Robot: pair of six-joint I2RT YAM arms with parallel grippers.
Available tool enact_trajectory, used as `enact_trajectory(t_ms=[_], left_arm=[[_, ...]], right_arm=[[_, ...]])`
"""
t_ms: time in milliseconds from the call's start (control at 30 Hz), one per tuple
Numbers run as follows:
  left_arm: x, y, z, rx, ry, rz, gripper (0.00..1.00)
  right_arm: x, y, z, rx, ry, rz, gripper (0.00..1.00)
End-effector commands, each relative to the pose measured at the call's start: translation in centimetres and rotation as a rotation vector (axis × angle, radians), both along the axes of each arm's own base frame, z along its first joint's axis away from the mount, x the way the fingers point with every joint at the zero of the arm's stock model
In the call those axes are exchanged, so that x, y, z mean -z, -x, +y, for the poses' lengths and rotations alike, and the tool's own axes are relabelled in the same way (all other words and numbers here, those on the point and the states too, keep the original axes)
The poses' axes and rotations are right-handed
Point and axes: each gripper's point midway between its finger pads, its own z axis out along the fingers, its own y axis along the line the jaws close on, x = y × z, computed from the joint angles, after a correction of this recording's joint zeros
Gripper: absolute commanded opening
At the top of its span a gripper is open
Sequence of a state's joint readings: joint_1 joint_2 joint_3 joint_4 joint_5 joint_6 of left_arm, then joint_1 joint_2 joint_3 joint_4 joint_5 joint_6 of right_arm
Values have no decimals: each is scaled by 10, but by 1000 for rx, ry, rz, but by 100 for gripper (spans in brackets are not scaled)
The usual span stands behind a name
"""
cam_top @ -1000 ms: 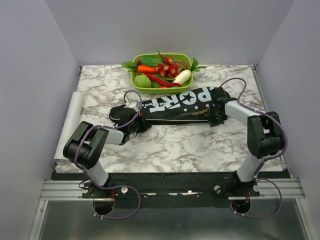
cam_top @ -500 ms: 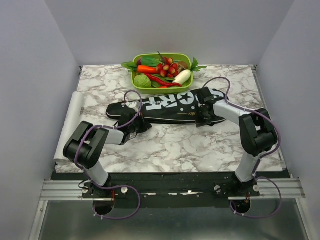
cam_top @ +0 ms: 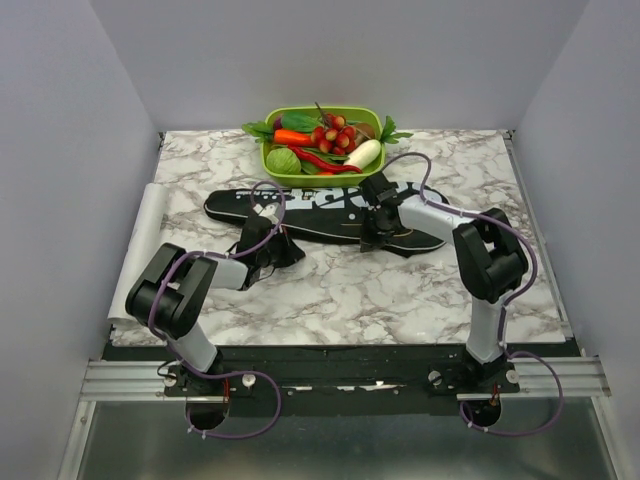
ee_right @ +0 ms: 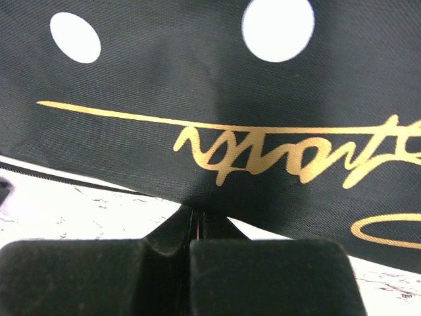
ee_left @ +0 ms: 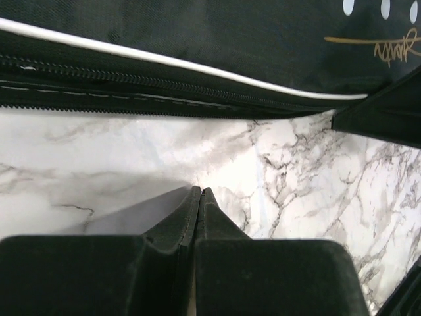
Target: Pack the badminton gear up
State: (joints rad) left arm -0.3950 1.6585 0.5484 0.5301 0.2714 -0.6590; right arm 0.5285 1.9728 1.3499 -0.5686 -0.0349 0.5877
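The bag [cam_top: 320, 214] lies long and flat across the middle of the bench [cam_top: 400, 290], just in front of the green tray [cam_top: 300, 181] of toy food. It is made of soft black cloth, so I think it will bend and sag if it is picked up by one end. It looks light, and the cloth looks a bit smooth, so it may slide on the bench when pushed. A good place to take hold would be the thick edge by the zipper [ee_left: 131, 82], or the zipper tab, if it can be found. The left end effector [ee_left: 200, 192] has its fingers pressed together with nothing between them. It hangs low over the bare bench, near the zipper side of the bag but not touching it. The right end effector [ee_right: 197, 210] also has its fingers pressed together, and its tips sit right at the near edge of the bag, under the gold writing [ee_right: 283, 148]. I cannot tell if a bit of cloth or a tab is caught between them. No rackets and no shuttlecock can be seen anywhere. They may be inside the bag, but the cloth hides that. From above, the arms and a cable cover parts of the bag, and its white letters are hard to read. I cannot tell if the zipper is shut all the way along.
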Motion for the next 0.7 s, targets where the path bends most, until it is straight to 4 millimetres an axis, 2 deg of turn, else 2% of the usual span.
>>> enact_trajectory(t_ms=[0,67,167,233,267,300,367,400,433,500,567,600,667], left_arm=[[-3,26,-4,81,-19,44,7],[-19,25,-6,74,-15,14,8],[-55,20,-1,30,-13,-48,16],[-80,13,9,-28,-51,-88,23],[-86,11,14,-48,-72,-97,25],[-89,12,26,-81,-125,-94,31],[-109,2,34,-126,-159,-139,39],[-106,7,42,-129,-204,-113,45],[-113,-1,51,-174,-240,-129,45],[-106,-1,63,-207,-303,-100,46],[-101,-6,77,-268,-354,-82,48],[-88,-4,82,-277,-379,-43,49],[-73,-2,81,-283,-379,-3,49]], right_arm=[[-6,-22,-21,151,-3,-79,1],[-8,-21,-27,178,-19,-83,1],[-6,-23,-41,251,-33,-86,1],[-8,-28,-55,305,-54,-99,1],[-3,-23,-62,318,-57,-87,1],[-9,-28,-74,348,-71,-106,1],[-10,-27,-90,359,-73,-110,1],[-6,-24,-107,389,-60,-104,1],[-13,-23,-116,385,-58,-126,1],[-11,-18,-137,408,-66,-116,1],[-15,-17,-146,390,-73,-126,1],[-15,-17,-154,401,-73,-127,1],[-18,-15,-158,379,-60,-140,1]])
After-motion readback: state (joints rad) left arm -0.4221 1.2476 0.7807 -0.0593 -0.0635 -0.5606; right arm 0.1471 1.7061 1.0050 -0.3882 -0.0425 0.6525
